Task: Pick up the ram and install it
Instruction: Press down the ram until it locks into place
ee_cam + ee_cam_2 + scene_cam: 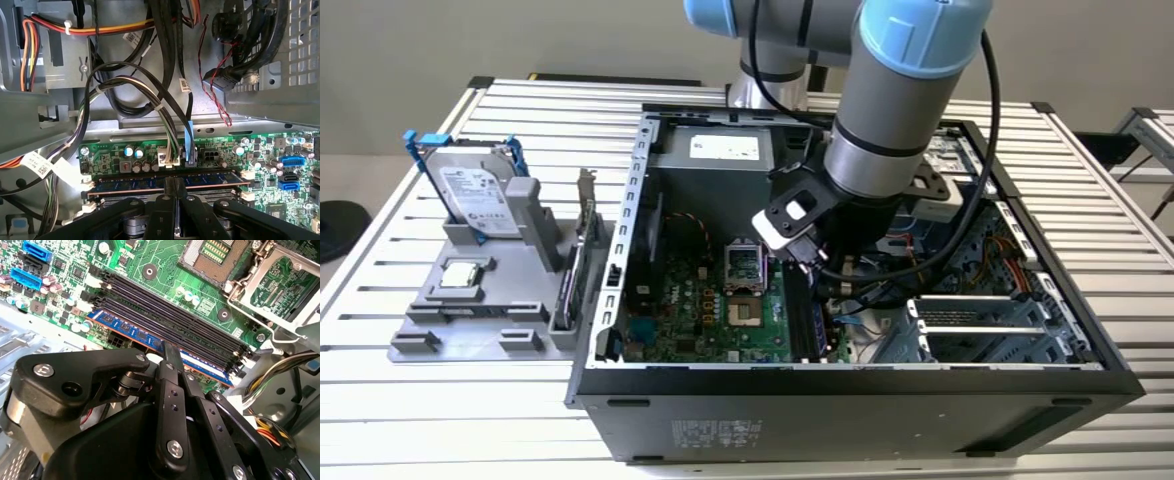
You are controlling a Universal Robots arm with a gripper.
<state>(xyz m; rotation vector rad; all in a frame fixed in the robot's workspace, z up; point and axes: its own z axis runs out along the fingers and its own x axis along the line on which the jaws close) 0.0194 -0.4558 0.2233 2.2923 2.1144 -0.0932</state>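
While the hard drive (478, 198) waits in its holder at the exterior view's left, the end effector (170, 357) is deep in the computer case (854, 400), fingers together on the ram (150, 340), which appears blue and sits in the outermost memory slot. The step looks like seating; it calls for an even downward press until the latches (245, 175) close.

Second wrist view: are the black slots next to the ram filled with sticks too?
No. The ram stands in the outermost slot under the gripper, while the black slots beside it are bare.
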